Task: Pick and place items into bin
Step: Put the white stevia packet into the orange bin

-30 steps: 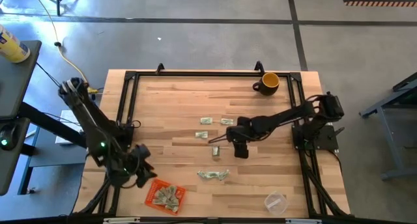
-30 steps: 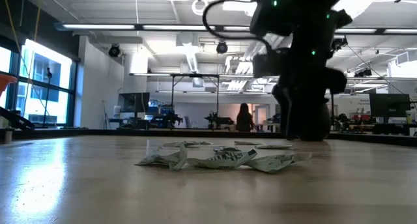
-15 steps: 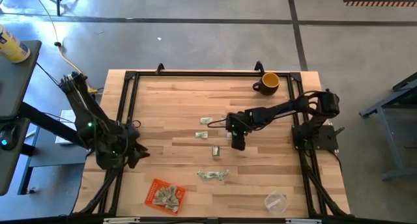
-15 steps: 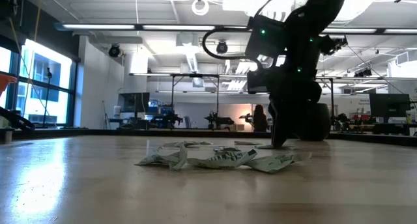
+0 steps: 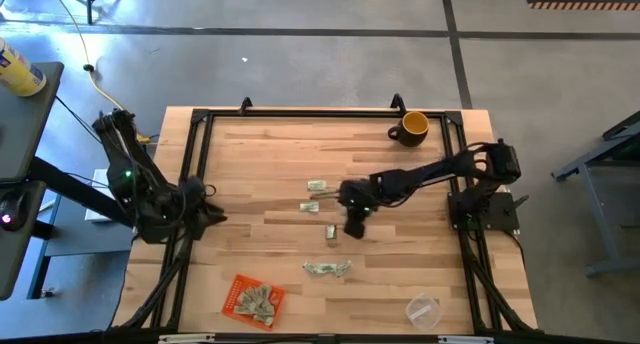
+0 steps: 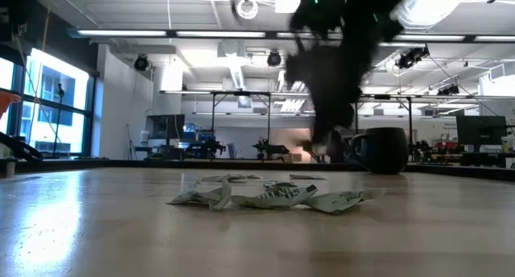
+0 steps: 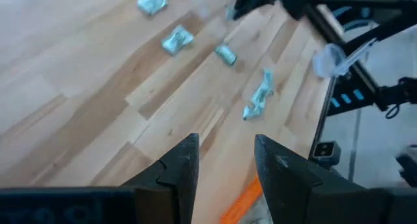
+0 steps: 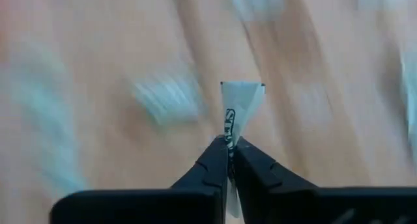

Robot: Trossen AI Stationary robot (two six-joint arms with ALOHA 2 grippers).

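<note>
Partway through: several notes (image 5: 258,302) already lie in the bin (image 5: 233,296), five remain loose on the table (image 5: 260,164) beyond it, one more (image 8: 241,103) is pinched in the right gripper (image 5: 352,224) mid-table, and the left gripper (image 7: 225,160) waits beside the bin, jaws apart.

Both arms are matte black, built of slim jointed links with bulkier housings at the joints. The left arm (image 5: 150,199), at the frame's left, carries a small green indicator light on its upper link. The right arm (image 5: 440,174), at centre-right, rises from a boxy black base. Each gripper's fingers (image 7: 179,172) are dark, wedge-shaped and taper toward narrow tips.
</note>
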